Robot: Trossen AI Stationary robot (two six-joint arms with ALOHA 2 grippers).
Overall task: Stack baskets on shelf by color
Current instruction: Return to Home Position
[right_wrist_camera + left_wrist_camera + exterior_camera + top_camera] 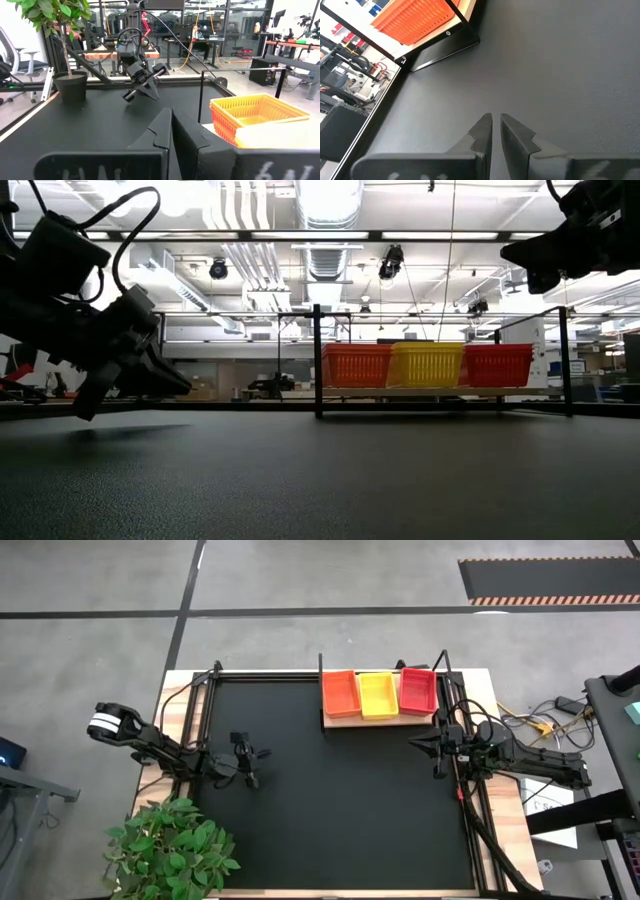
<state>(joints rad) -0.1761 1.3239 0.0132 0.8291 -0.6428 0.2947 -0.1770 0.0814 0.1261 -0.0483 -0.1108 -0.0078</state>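
Note:
Three baskets stand side by side on the wooden shelf (345, 720) at the table's far edge: orange (340, 692), yellow (377, 693) and red (417, 690). The low view shows them in the same row: orange (356, 365), yellow (427, 364), red (497, 364). How many are stacked in each place I cannot tell. My left gripper (250, 762) hovers low over the black mat at the left, shut and empty (496, 120). My right gripper (425, 747) hangs above the mat just in front of the shelf's right end, shut and empty (171, 117).
A potted plant (170, 845) stands at the table's near left corner. The shelf's thin black posts (318, 360) rise at its corners. The black mat (340, 810) lies bare between the two arms and toward the near edge.

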